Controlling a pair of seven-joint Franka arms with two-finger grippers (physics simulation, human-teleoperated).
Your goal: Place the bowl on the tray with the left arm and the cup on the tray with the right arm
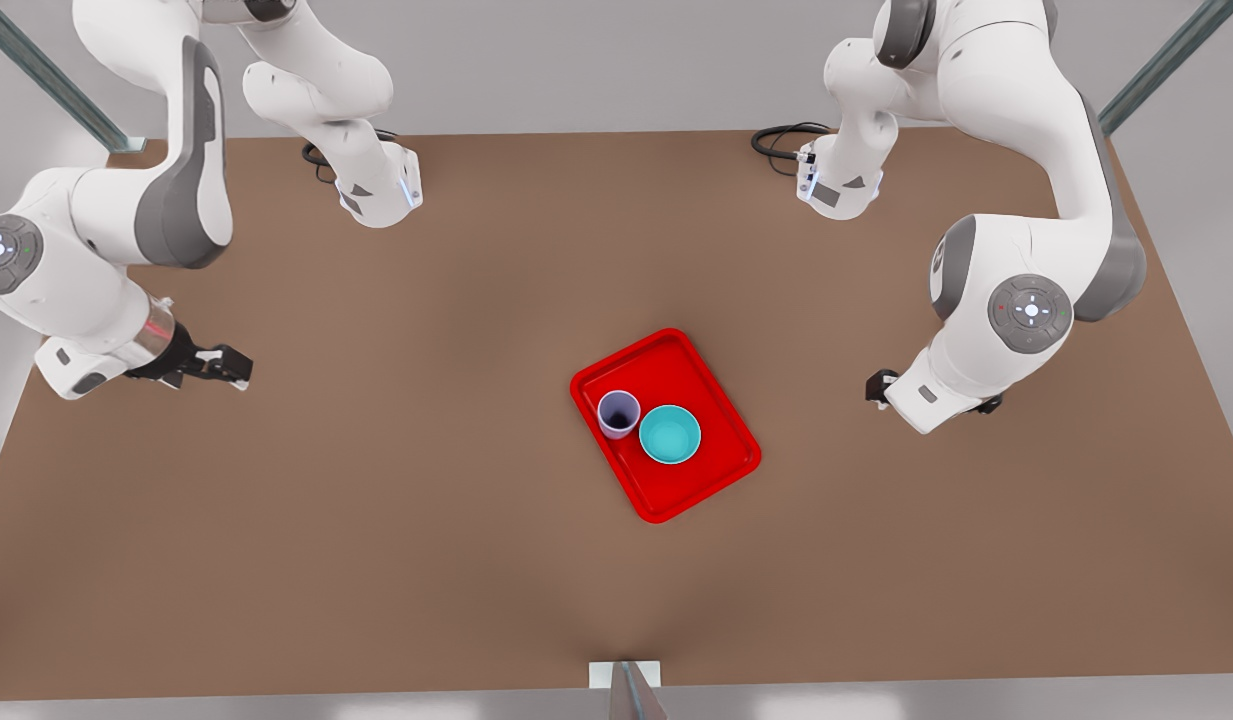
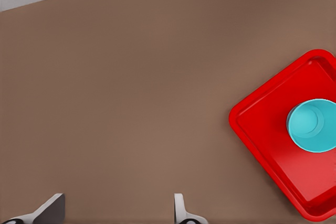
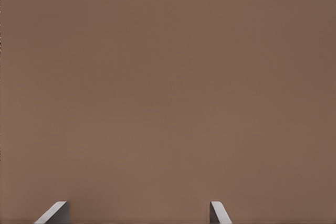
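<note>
Both pieces are already sitting where they belong. The red tray (image 1: 666,425) lies turned at an angle on the brown counter (image 1: 376,520), a little toward the near edge and roughly midway between the two side edges. On it the lavender cup (image 1: 618,413) stands upright, with the teal bowl (image 1: 670,434) just beside it; their rims look to be touching or nearly so, and I can't say which. The bowl also appears in the left wrist view (image 2: 314,125), resting on the tray (image 2: 262,129) floor near one rim.

Which arm is which follows from that view: it looks across bare counter with the tray off to one side, which fits the arm at the front view's right. So the left gripper (image 1: 881,386) hangs high above the counter, well apart from the tray, its fingers (image 2: 179,209) spread wide with nothing between them. The right gripper (image 1: 226,365) is over toward the opposite side edge, farther from the tray, and its fingers (image 3: 218,212) are likewise parted wide and empty above plain counter.

By my reckoning the placing is done: bowl and cup are both down, upright and released. Nothing seems left beyond the arms settling clear.
</note>
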